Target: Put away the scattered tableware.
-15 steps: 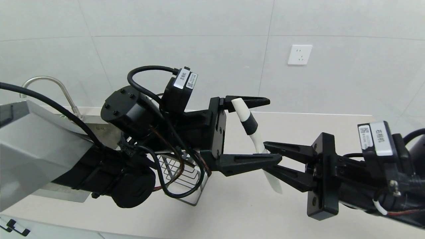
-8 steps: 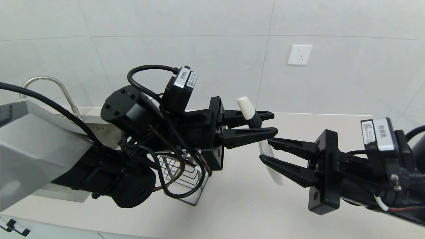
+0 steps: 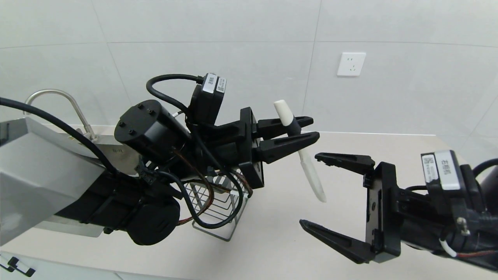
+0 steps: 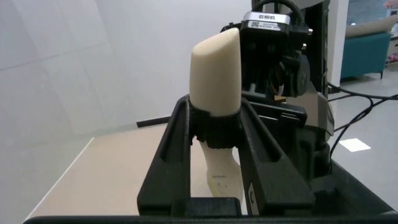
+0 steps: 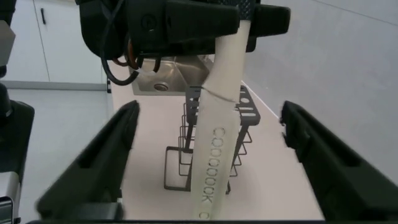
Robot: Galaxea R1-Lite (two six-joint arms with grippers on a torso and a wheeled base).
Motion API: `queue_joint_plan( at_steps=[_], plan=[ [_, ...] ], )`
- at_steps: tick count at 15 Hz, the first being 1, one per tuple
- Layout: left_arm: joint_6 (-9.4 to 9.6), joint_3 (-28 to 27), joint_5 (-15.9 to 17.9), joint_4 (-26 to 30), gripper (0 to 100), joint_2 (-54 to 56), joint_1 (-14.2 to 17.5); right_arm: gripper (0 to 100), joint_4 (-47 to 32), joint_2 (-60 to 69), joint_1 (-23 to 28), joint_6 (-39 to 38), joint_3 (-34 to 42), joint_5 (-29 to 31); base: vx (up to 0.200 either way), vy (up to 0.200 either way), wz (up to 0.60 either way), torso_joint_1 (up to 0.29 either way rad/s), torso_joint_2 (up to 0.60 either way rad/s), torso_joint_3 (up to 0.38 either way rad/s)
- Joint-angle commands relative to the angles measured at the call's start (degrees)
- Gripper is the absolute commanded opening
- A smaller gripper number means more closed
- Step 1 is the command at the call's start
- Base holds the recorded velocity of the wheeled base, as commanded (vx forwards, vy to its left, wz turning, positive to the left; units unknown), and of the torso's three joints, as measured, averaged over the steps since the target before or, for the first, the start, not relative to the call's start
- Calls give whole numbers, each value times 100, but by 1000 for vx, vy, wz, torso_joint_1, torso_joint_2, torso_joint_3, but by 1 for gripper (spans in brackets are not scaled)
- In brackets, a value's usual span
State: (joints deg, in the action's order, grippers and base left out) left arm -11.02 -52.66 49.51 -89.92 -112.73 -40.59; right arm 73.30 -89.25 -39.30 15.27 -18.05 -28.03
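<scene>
- Your left claw (image 3: pixel 313 128) is clamped shut on the black band of the white utensil (image 3: pixel 310 173), holding it in the air above the counter (image 3: pixel 272 241).
- You can see its handle end pointing up and its blade slanting down toward your right claw (image 3: pixel 309 190).
- Your right claw gapes wide, one finger on either side of the blade, apart from it.
- A wire rack (image 3: pixel 220 202) stands on the counter beside the sink (image 5: pixel 163 86).

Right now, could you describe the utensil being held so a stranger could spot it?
Above the beige countertop, right of the wire rack, the left gripper is shut on it. It is the white utensil with a black grip band, hanging blade-down.
</scene>
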Motion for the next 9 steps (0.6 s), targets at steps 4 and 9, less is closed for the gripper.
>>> queue_joint_plan(
  at_steps=[4, 9],
  plan=[
    [47, 116, -187, -8, 0, 49, 403, 100, 9, 276, 81, 11, 443, -1, 0, 0, 0, 0, 0, 0],
    [759, 608, 393, -8, 0, 392, 561, 0, -26, 804, 634, 90, 1164, 8, 0, 0, 0, 0, 0, 0]
  ],
)
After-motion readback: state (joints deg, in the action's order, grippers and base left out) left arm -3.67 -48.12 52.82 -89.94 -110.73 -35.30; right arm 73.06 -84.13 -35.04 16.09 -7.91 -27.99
